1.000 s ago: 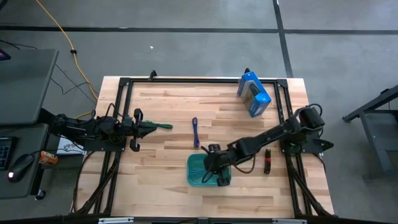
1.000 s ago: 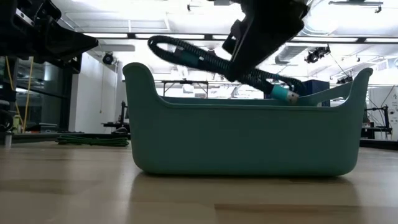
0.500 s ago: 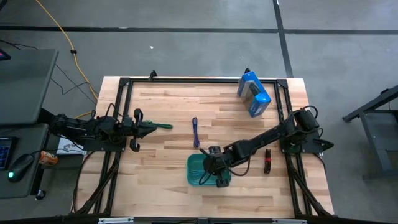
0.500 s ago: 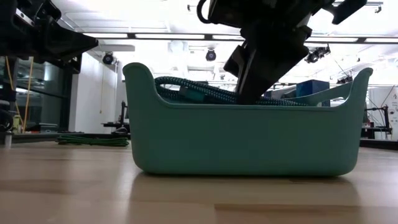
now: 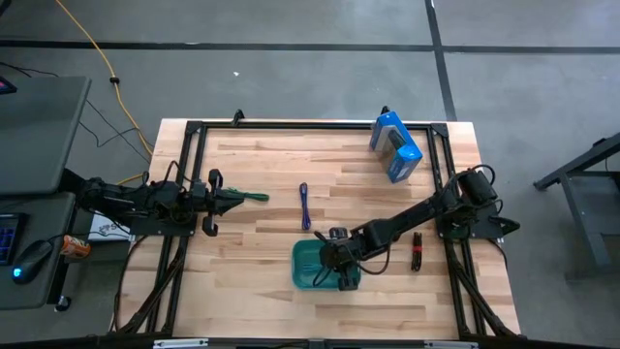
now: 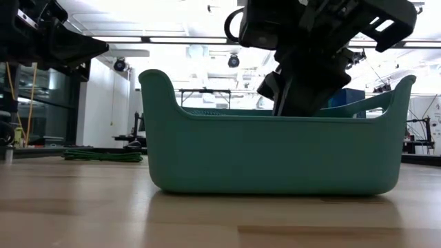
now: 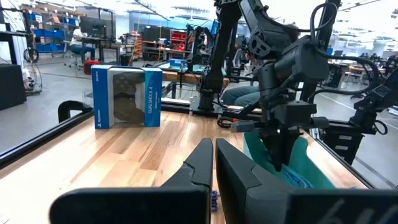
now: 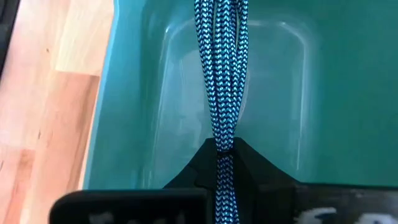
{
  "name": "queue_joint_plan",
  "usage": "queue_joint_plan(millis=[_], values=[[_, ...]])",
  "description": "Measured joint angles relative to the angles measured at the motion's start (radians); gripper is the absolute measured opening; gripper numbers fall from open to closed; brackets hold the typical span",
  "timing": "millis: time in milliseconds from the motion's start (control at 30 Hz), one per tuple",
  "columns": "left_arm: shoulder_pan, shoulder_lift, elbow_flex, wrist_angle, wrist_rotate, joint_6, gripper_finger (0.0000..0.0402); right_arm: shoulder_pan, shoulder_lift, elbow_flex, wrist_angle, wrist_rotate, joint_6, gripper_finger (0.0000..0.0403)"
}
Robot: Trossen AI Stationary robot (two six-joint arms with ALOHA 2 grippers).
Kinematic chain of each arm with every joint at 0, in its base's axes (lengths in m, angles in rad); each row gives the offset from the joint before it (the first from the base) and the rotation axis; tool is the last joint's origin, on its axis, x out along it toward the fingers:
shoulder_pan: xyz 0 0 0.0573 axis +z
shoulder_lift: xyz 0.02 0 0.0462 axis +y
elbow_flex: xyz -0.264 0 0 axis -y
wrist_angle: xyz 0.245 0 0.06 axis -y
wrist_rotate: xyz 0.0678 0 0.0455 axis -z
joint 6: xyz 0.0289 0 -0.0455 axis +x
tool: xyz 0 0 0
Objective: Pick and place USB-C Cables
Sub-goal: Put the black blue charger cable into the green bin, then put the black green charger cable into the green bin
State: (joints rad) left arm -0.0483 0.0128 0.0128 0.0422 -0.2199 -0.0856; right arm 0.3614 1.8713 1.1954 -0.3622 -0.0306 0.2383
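A teal tub [image 5: 308,268] stands on the table near its front, and also fills the low view [image 6: 275,155]. My right gripper [image 5: 336,264] reaches down into it, shut on a teal braided cable [image 8: 221,74]. On the table lie a purple-blue cable [image 5: 304,206], a red-and-black cable [image 5: 417,250] and a green cable [image 5: 256,197]. The green one lies just ahead of my left gripper [image 5: 235,197]. That gripper waits at the table's left, level and shut [image 7: 213,146], with nothing between its fingers. My right gripper pinches the teal cable's bundled strands [image 8: 221,134] between its two fingers [image 8: 249,163]. The fingers slant down from above into the tub, and the strands run on along them. The free part stretches ahead over the tub's floor [image 8: 273,93]; whether it rests there I cannot tell.
A blue box [image 5: 395,145] stands at the table's far right and also shows in the left wrist view [image 7: 127,96]. A black frame [image 5: 194,131] runs along the table's edges. Bare wood lies between the tub and the left arm.
My right gripper has gone down into the tub with the teal cable and rolled slightly. The cable stood above the tub's rim a second ago and now sits below it, all but hidden behind the near wall in the low view.
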Motion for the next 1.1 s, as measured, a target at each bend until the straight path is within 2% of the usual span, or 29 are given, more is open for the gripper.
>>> queue_joint_plan(millis=[767, 1100], values=[[0.000, 0.000, 0.000, 0.000, 0.000, 0.000, 0.0000, 0.000, 0.000, 0.000, -0.015, -0.006, -0.003, 0.0088], [0.000, 0.000, 0.000, 0.000, 0.000, 0.000, 0.0000, -0.001, 0.000, 0.000, -0.008, 0.052, 0.024, 0.0162]])
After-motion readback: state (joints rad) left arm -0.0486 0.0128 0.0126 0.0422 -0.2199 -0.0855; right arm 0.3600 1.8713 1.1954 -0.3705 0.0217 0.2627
